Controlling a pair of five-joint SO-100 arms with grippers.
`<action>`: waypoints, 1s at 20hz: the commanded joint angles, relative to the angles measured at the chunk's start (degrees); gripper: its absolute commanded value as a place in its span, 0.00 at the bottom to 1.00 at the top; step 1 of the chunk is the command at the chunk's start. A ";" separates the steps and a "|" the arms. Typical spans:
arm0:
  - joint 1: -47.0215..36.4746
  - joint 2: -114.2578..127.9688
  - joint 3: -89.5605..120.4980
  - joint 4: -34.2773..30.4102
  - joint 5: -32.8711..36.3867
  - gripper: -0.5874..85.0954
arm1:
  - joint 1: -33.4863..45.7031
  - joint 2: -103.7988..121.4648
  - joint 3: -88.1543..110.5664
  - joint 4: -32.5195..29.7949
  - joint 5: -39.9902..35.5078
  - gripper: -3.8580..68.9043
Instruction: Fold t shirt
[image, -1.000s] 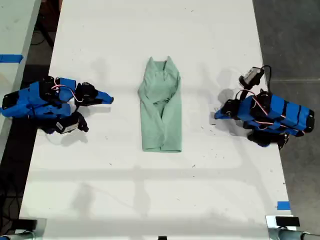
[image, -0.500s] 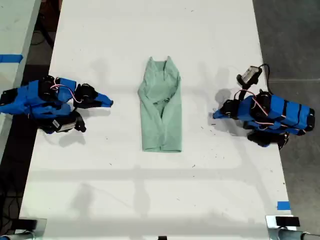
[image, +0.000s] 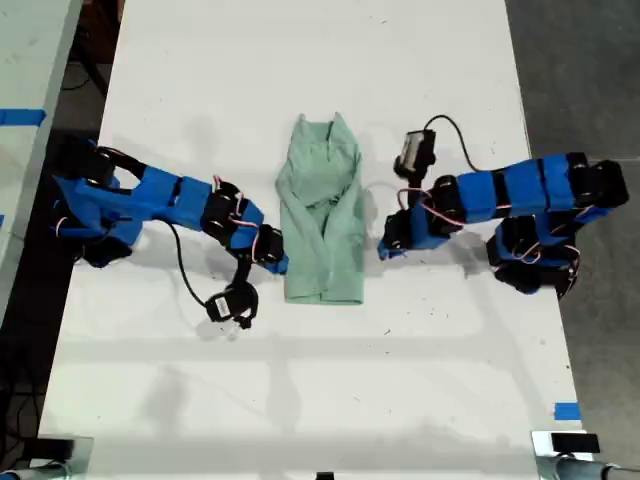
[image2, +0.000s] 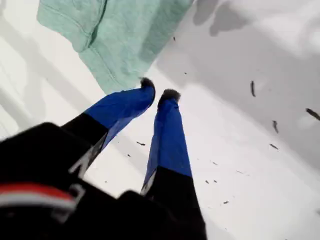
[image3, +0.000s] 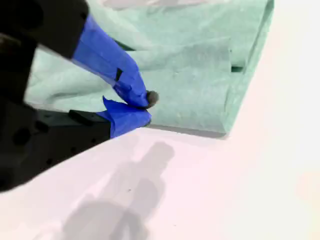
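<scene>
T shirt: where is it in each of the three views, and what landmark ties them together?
Exterior view: t shirt lies mid-table, folded into a long strip, between the two arms.
First wrist view: only a hem corner shows, just beyond my first gripper.
Second wrist view: it fills the space behind my second gripper, folded edge toward the camera.
Shared landmark: the white table.

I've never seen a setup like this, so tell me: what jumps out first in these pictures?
The pale mint t shirt lies folded into a long strip in the middle of the white table. Two bright blue arms reach in at it, one from each side of the exterior view. My first gripper sits just off one edge of the cloth with its jaws a little apart, while my second gripper is nearly closed right at the hem corner.
</scene>
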 joint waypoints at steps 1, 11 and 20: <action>1.58 -10.37 -15.03 2.90 0.62 0.17 | -4.39 -20.83 -23.55 6.77 1.67 0.18; 0.97 -24.26 -22.15 3.60 -0.18 0.00 | -8.26 -40.61 -41.57 11.43 3.78 0.28; 9.76 -26.28 -25.66 3.34 -2.11 0.00 | -16.17 -45.09 -47.02 9.05 9.67 0.04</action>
